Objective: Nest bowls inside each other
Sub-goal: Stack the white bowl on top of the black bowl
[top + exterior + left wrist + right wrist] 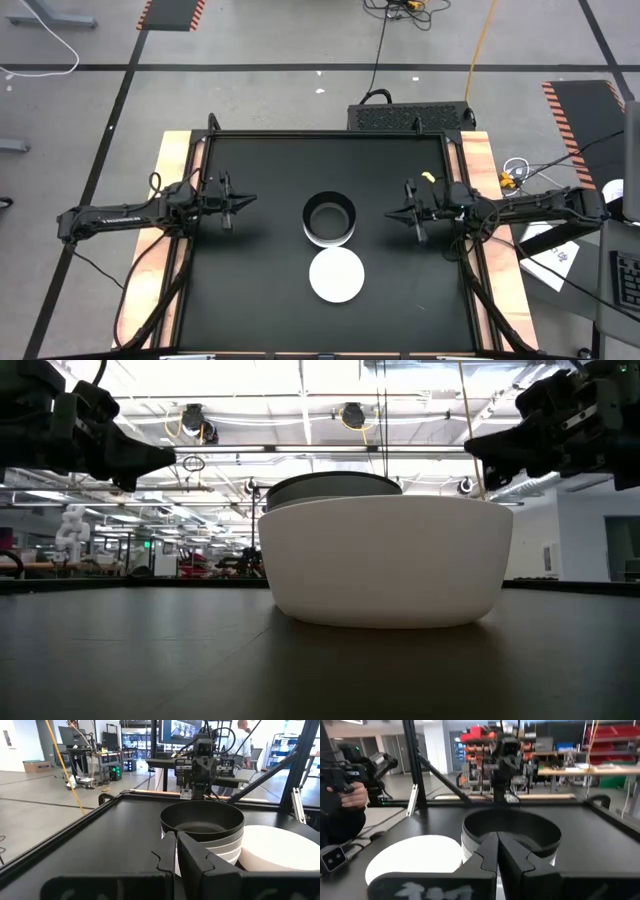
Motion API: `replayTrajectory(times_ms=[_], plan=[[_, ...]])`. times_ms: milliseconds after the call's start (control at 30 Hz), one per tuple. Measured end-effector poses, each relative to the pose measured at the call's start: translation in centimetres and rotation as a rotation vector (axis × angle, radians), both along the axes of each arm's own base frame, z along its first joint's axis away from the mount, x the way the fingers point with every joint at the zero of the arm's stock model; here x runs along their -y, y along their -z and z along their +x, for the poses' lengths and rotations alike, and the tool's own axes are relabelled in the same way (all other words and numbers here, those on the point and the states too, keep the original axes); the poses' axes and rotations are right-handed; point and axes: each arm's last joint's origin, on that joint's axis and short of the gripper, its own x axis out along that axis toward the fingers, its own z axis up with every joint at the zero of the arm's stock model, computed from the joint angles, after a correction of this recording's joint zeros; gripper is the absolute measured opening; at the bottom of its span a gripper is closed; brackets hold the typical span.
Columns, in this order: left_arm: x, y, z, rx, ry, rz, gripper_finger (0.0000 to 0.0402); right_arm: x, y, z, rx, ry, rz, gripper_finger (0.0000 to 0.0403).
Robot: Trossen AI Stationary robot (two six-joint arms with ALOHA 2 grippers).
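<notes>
Left claw [243,201] and right claw [393,212] clenched, empty, flanking stacked bowls [329,219]; no legible writing.

Left gripper [176,851] fingers pressed together, nothing held, aimed at the stack of bowls [202,832]: black bowl [202,820] on top, nested in white ones. Another white bowl [280,847] right side up, just beside the stack. Right gripper [198,787] faces in from the far side of the black table [100,840]. Person [243,737] standing in the room behind.
</notes>
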Motion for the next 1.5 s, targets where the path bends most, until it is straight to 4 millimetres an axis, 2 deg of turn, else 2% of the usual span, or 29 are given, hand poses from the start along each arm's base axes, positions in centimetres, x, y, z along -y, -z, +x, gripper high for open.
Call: replayTrajectory(times_ms=[200,300,567,1000,1167,1333,1500], plan=[[0.0,-0.2,0.0,0.025,0.001,0.000,0.0021,-0.3,-1.3,-0.1,0.105,-0.120,0.088,0.0000],[0.0,-0.4,0.0,0.041,0.004,0.003,0.0021,-0.5,-1.3,-0.1,0.088,-0.157,0.131,0.0000],[0.0,-0.5,0.0,0.050,0.004,0.002,0.0021,-1.6,-2.1,0.4,0.082,-0.250,0.114,0.0000],[0.0,-0.5,0.0,0.051,0.017,-0.007,0.0021,-5.2,-6.1,4.5,-0.020,-0.384,0.032,0.0000],[0.1,-0.5,0.0,0.054,0.019,-0.024,0.0021,-6.6,-6.8,5.8,-0.095,-0.438,-0.038,0.0000],[0.2,-0.5,0.0,0.054,0.063,-0.041,0.0021,-7.3,-6.8,6.9,-0.245,-0.278,-0.058,0.0014],[0.2,-0.4,0.0,0.052,0.075,-0.052,0.0021,-7.2,-7.6,7.5,-0.327,-0.191,0.025,0.0076]])
